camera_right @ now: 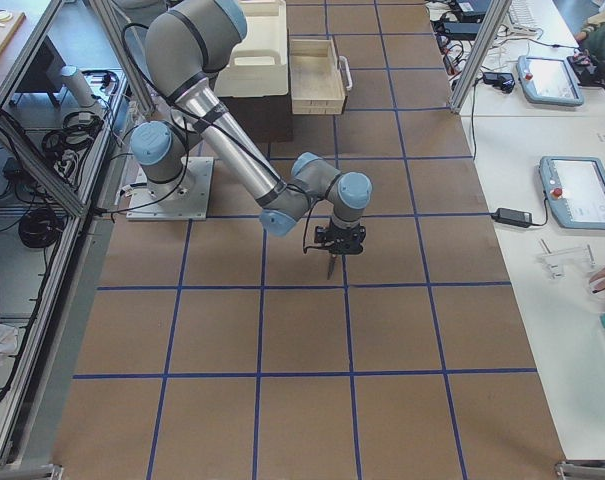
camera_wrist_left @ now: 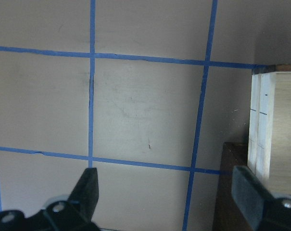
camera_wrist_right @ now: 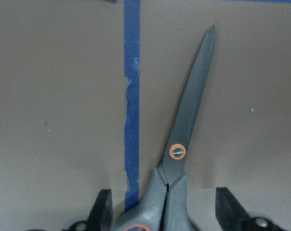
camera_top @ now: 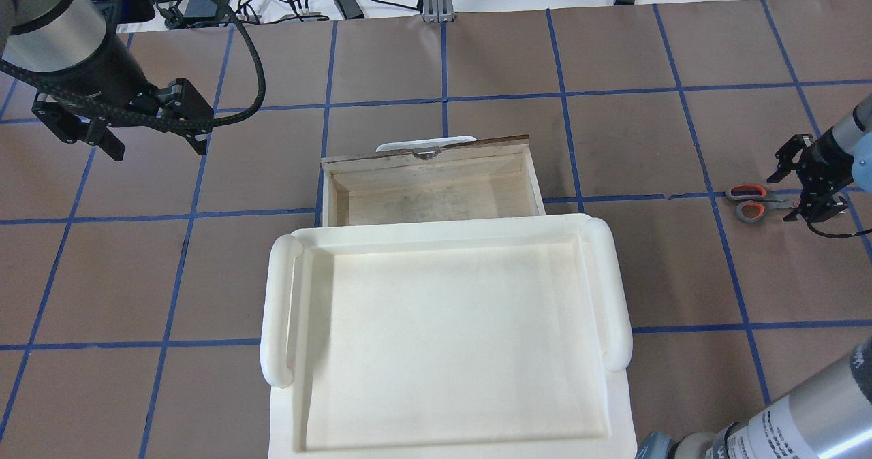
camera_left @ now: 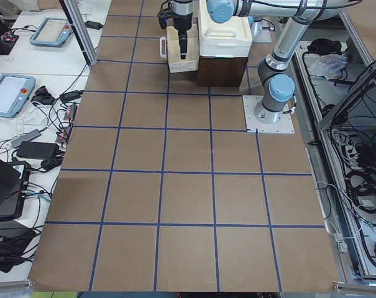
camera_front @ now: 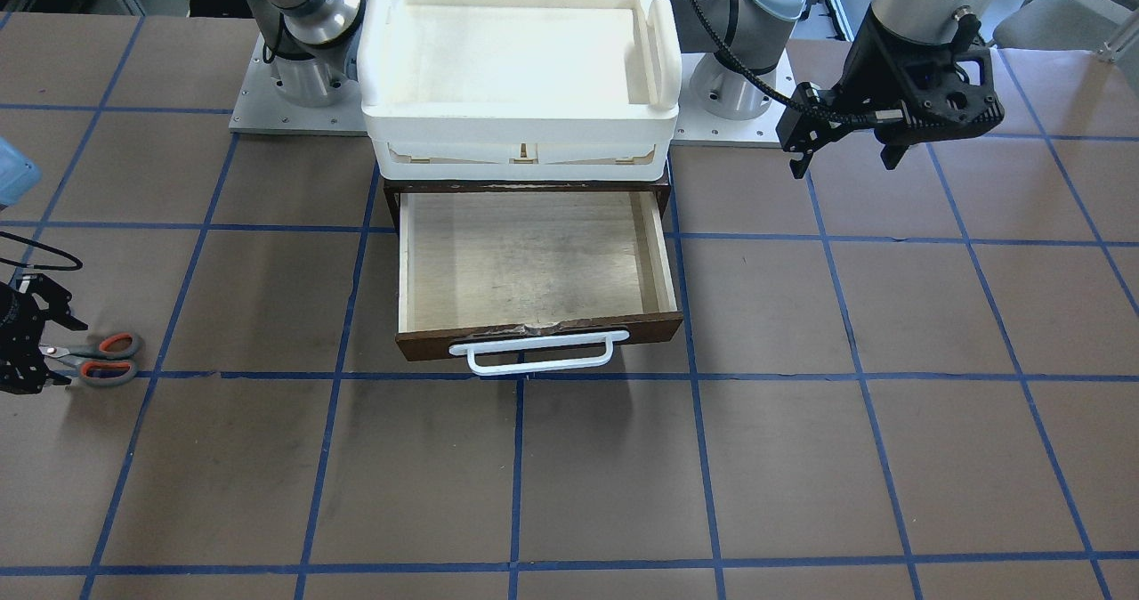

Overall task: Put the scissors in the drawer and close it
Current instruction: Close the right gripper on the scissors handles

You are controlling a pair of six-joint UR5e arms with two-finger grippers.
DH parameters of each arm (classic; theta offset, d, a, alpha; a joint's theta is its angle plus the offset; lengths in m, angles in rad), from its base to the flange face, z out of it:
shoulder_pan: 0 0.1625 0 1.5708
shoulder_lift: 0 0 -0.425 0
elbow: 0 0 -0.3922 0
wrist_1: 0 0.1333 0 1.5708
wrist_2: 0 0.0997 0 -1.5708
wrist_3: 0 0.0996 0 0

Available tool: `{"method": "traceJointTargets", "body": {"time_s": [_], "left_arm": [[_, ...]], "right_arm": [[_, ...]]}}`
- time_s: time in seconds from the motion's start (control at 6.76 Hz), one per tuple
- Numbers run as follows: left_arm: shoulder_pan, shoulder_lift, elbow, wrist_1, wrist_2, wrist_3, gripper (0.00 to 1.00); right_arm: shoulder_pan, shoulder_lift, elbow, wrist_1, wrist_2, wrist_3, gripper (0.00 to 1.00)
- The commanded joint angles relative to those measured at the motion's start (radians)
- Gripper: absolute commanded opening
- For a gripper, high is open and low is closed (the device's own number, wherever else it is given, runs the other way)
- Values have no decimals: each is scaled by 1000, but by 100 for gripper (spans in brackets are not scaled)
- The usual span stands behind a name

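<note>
The scissors (camera_front: 100,359) lie flat on the brown table far to the robot's right, also in the overhead view (camera_top: 751,201). My right gripper (camera_front: 49,355) (camera_top: 787,198) is low over them and open. In the right wrist view its fingers (camera_wrist_right: 104,211) straddle the scissors (camera_wrist_right: 186,130) near the pivot, blades closed and pointing away. The drawer (camera_front: 660,257) (camera_top: 436,166) is pulled open and holds nothing. My left gripper (camera_front: 844,166) (camera_top: 159,152) hangs open and empty above the table beside the drawer; its wrist view (camera_wrist_left: 169,187) shows bare table.
A white foam-like tray (camera_front: 521,110) (camera_top: 276,323) sits on the dark cabinet above the drawer. The drawer's white bar handle (camera_front: 534,355) faces away from the robot. Blue tape lines grid the table.
</note>
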Motion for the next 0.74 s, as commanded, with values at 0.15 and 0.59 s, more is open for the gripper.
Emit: {"method": "traceJointTargets", "body": {"time_s": [0.15, 0.59], "left_arm": [[0, 1, -1, 1, 1, 0, 100], [0, 2, -1, 1, 3, 0, 100]], "right_arm": [[17, 2, -3, -1, -38, -6, 68], [16, 2, -3, -1, -43, -2, 68]]}}
